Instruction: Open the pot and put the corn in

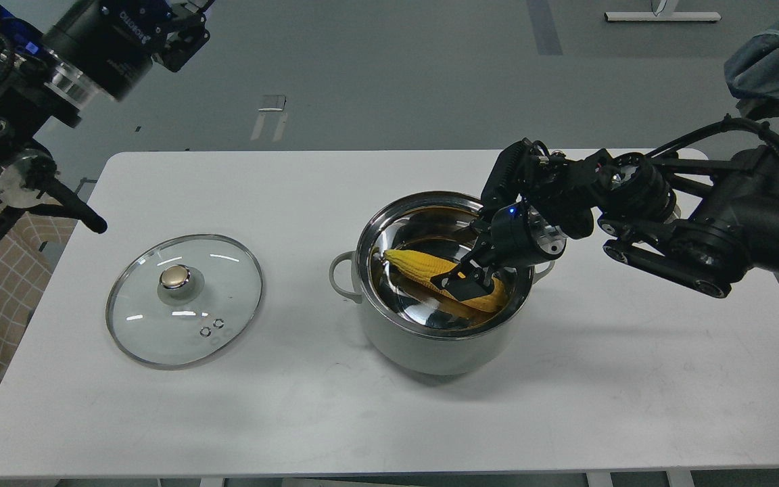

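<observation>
The pale grey-green pot (430,348) stands uncovered in the middle of the white table. The yellow corn (413,268) lies slanted on the pot's shiny bottom, thin tip to the left. My right gripper (465,281) reaches down into the pot from the right. Its fingers (458,272) are spread over the corn's thick end, and the corn rests below them. My left gripper (183,30) is raised at the top left, far from the pot, dark and partly cut off by the frame edge.
The round glass lid (185,299) with a brass-coloured knob lies flat on the table left of the pot. The table (633,379) ends close behind the pot's right side, with grey floor beyond.
</observation>
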`<act>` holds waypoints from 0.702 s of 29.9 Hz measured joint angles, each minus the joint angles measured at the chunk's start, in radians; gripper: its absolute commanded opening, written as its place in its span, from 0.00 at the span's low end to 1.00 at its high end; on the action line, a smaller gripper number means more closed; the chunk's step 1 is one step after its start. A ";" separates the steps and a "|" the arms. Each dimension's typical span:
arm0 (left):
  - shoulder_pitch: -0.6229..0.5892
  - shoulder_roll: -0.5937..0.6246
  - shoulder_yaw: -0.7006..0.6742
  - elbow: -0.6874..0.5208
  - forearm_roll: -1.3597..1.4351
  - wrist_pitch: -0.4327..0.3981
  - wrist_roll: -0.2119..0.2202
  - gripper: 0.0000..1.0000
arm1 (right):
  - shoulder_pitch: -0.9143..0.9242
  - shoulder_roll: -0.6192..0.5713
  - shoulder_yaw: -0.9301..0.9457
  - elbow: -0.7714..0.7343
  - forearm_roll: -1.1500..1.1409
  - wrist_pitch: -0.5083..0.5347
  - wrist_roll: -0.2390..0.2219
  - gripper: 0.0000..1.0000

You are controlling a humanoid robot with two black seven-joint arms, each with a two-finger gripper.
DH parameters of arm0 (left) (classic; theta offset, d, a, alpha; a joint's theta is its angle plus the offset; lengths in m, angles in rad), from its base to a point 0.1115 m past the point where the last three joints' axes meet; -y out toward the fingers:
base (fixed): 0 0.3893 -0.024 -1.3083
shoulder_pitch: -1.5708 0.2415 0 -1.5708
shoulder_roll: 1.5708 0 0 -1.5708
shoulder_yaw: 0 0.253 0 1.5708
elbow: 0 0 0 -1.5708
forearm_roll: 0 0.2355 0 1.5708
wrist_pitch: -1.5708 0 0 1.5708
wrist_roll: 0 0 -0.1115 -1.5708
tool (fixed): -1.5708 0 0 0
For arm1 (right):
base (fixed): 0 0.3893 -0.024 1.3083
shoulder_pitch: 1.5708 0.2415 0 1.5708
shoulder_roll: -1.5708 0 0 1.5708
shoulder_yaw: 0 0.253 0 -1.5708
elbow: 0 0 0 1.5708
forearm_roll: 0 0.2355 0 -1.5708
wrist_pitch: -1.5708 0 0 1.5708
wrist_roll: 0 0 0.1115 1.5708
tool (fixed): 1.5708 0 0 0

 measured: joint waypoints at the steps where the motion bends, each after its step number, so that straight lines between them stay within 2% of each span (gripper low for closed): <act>1: 0.000 0.000 0.000 0.000 0.000 0.000 0.000 0.97 | 0.006 -0.003 0.017 -0.001 0.013 0.000 0.000 0.97; 5: 0.002 -0.001 0.003 0.003 0.006 0.004 0.000 0.98 | 0.059 -0.020 0.105 -0.050 0.131 0.001 0.000 0.97; 13: 0.003 -0.048 0.006 0.039 0.009 0.010 0.000 0.98 | 0.125 -0.022 0.251 -0.326 0.513 -0.004 -0.001 1.00; 17: 0.005 -0.117 0.001 0.110 0.002 0.000 0.012 0.98 | 0.033 -0.005 0.383 -0.432 0.755 -0.007 -0.001 1.00; 21: 0.005 -0.232 0.000 0.230 -0.004 -0.031 0.029 0.98 | -0.112 0.040 0.546 -0.455 0.980 -0.007 -0.001 1.00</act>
